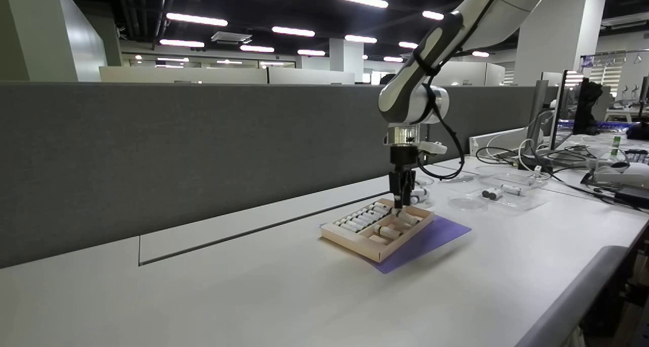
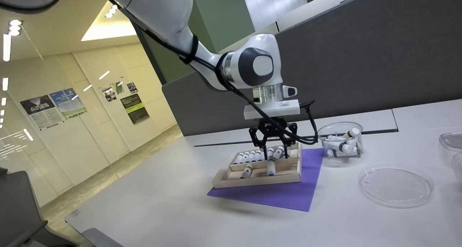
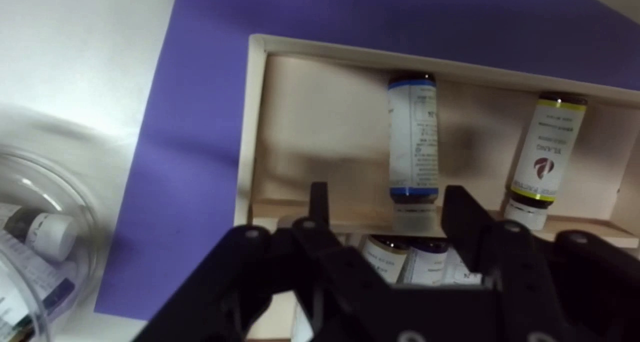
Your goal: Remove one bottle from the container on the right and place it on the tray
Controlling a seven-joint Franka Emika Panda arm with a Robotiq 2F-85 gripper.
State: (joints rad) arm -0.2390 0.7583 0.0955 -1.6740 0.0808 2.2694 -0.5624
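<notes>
The tan wooden tray (image 1: 350, 242) (image 2: 256, 183) (image 3: 252, 132) holds a row of white-labelled bottles behind its slotted strip. In its wider compartment lie a blue-banded bottle (image 2: 271, 167) (image 3: 413, 137) and a yellow-banded bottle (image 1: 388, 231) (image 2: 246, 171) (image 3: 545, 147). The blue-banded one leans with its cap on the strip. My gripper (image 1: 402, 206) (image 2: 276, 158) (image 3: 386, 187) is open, low over the tray, fingers either side of that cap and apart from it. A clear round container (image 2: 340, 123) (image 3: 65, 182) with several bottles stands beside the tray. A low clear box (image 1: 530, 197) with a few bottles sits farther right.
A purple sheet (image 1: 438, 235) (image 2: 314, 171) (image 3: 185, 132) lies under the tray. A clear round lid (image 1: 467, 204) (image 2: 396, 185) lies on the table near the round container. A grey partition (image 1: 203, 159) (image 2: 361, 66) runs behind. Cables and monitors (image 1: 552, 113) stand farther along the desk.
</notes>
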